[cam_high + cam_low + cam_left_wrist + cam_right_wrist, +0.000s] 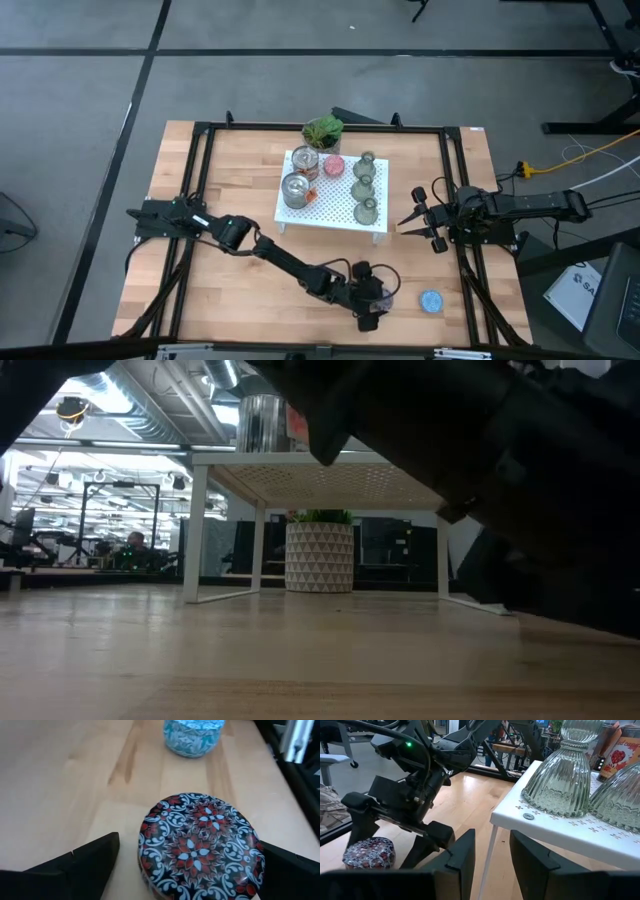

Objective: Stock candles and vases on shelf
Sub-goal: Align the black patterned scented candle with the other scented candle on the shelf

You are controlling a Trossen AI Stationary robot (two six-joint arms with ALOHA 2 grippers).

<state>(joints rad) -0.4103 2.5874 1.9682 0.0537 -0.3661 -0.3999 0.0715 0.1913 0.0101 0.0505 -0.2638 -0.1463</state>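
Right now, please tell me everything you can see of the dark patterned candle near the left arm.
The dark patterned candle is a short round tin; its flat glossy lid carries red flowers and pale blue scrolls on black. It stands upright on the wooden table, near the front edge, between the open jaws of the left gripper, which do not visibly touch it. The light blue candle stands apart, beside it.

Left end effector (372,308) wide open; right end effector (418,222) half-parted.

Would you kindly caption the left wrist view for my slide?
Open left gripper straddling a dark floral-patterned candle on the wooden table, light blue candle beyond.
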